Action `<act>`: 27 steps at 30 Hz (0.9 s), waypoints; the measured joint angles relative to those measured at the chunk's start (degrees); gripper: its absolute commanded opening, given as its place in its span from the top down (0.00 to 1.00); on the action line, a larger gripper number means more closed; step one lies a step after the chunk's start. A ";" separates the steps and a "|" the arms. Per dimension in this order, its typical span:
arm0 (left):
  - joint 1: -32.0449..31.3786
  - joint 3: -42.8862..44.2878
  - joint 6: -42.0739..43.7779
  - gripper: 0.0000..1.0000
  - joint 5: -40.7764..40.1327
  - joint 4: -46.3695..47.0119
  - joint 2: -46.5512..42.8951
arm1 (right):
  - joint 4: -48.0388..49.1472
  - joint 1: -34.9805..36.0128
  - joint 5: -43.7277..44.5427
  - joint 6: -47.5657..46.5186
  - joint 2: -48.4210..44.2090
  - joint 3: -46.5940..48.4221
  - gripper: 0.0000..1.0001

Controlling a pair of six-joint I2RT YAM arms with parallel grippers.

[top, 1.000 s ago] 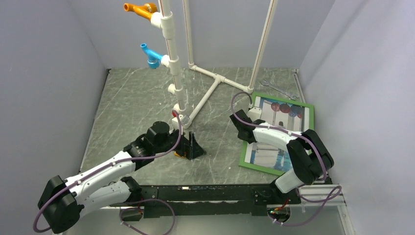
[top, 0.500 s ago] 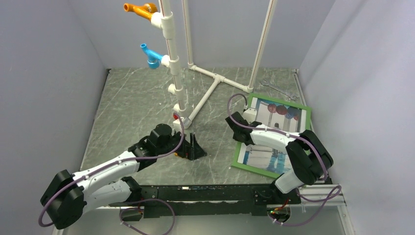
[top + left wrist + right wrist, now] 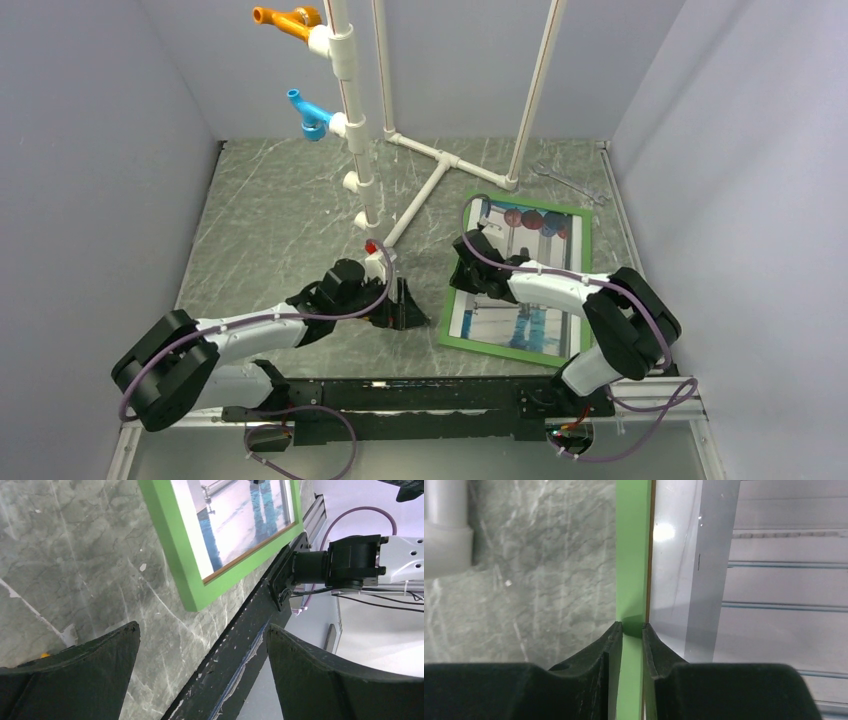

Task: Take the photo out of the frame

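Observation:
The frame (image 3: pixel 452 305), bright green, lies flat on the marble table right of centre, and the photo (image 3: pixel 525 315) sits inside it under glare. My right gripper (image 3: pixel 463 270) is shut on the frame's left rail (image 3: pixel 631 555), one finger outside it and one over the photo's (image 3: pixel 724 580) edge; the wrist view puts the gripper (image 3: pixel 631 626) astride the green strip. My left gripper (image 3: pixel 405 305) hovers low just left of the frame, wide open and holding nothing. In its wrist view the gripper (image 3: pixel 201 627) faces the frame's near corner (image 3: pixel 192 597) and the photo (image 3: pixel 235 520).
A white pipe stand (image 3: pixel 385 150) with an orange fitting (image 3: pixel 285 20) and a blue fitting (image 3: pixel 310 112) rises behind the left gripper. A metal wrench (image 3: pixel 565 180) lies at the back right. A black base rail (image 3: pixel 420 395) runs along the near edge. Grey walls close in on both sides.
The right gripper has dragged the frame leftward and turned it more upright on the table. The left arm has swung right and lower, toward the frame's near left corner.

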 measured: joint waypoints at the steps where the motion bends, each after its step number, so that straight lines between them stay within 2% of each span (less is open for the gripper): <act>1: -0.17 0.00 -0.42 0.01 0.04 0.70 0.59 | 1.01 0.00 -0.63 0.33 -0.31 -0.48 1.00; 11: -2.03 0.07 -1.22 0.01 -0.22 3.41 2.45 | 5.90 0.13 -4.85 2.14 -8.33 -1.38 0.99; 13: -2.14 0.15 -1.20 0.01 -0.50 3.26 2.45 | 5.99 0.13 -4.81 1.51 -9.60 -1.29 0.69; 14: -2.14 0.37 -1.18 0.01 -0.55 2.91 2.45 | 5.20 0.13 -4.79 1.03 -9.66 -0.85 0.58; 16: -2.16 1.22 -1.14 0.01 -0.68 1.90 2.36 | 1.25 0.17 -3.65 -0.17 -8.41 1.46 0.49; 21: -2.27 2.71 -0.17 0.01 -2.32 0.22 0.35 | -12.24 0.28 1.84 -1.66 0.72 13.84 0.46; 27: -2.40 2.60 0.66 0.01 -5.25 -2.45 -4.04 | -23.96 0.28 6.51 0.31 11.96 25.86 0.51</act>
